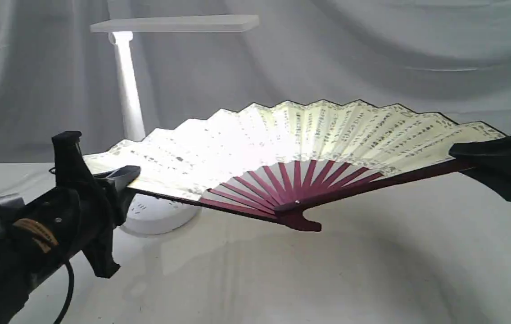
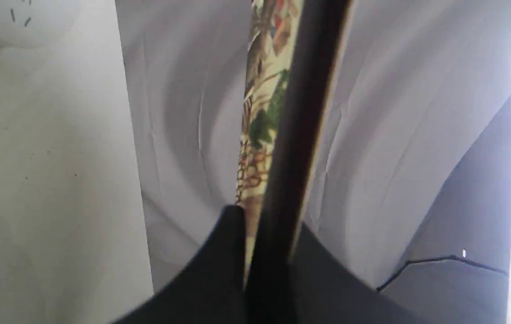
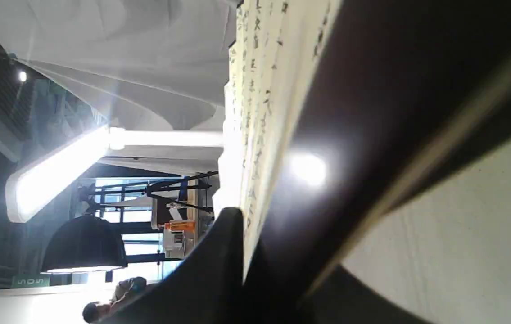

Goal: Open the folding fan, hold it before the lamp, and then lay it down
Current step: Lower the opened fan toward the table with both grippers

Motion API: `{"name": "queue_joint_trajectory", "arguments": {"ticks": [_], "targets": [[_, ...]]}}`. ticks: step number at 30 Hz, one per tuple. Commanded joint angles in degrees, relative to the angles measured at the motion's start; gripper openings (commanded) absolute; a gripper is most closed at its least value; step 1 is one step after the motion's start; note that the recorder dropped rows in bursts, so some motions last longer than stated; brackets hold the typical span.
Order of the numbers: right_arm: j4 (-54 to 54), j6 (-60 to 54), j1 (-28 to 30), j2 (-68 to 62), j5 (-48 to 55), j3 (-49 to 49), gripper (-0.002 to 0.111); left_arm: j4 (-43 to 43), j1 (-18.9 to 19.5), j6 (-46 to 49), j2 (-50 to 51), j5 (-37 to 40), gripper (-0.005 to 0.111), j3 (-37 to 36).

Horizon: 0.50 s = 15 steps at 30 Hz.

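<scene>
Grey draped cloth [image 1: 372,54] backs a pale table [image 1: 372,270]. Clear of that table, in the air, hangs the folding fan [image 1: 309,130], fully spread and tipped nearly flat. Its left part is washed bright in front of the lamp [image 1: 128,94], whose round base sits just behind it. The left gripper [image 1: 124,173] is closed on one outer guard and the right gripper [image 1: 462,153] on the other. I judge the fan light but delicate. The paper leaf would crease or tear if pinched or stretched wider, so the stiff wooden guards are the places to hold, and both ends should descend together.
</scene>
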<state>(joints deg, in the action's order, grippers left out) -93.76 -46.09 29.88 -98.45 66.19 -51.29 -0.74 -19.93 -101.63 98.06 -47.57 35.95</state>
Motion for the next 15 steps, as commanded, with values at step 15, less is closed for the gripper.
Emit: {"name": "queue_joint_trajectory", "arguments": {"ticks": [15], "targets": [[11.8,0.3,0.9,0.0,-10.5,0.3,0.0,14.5,-10.4,-0.9,7.1,-7.8,0.0,1.4]]}}
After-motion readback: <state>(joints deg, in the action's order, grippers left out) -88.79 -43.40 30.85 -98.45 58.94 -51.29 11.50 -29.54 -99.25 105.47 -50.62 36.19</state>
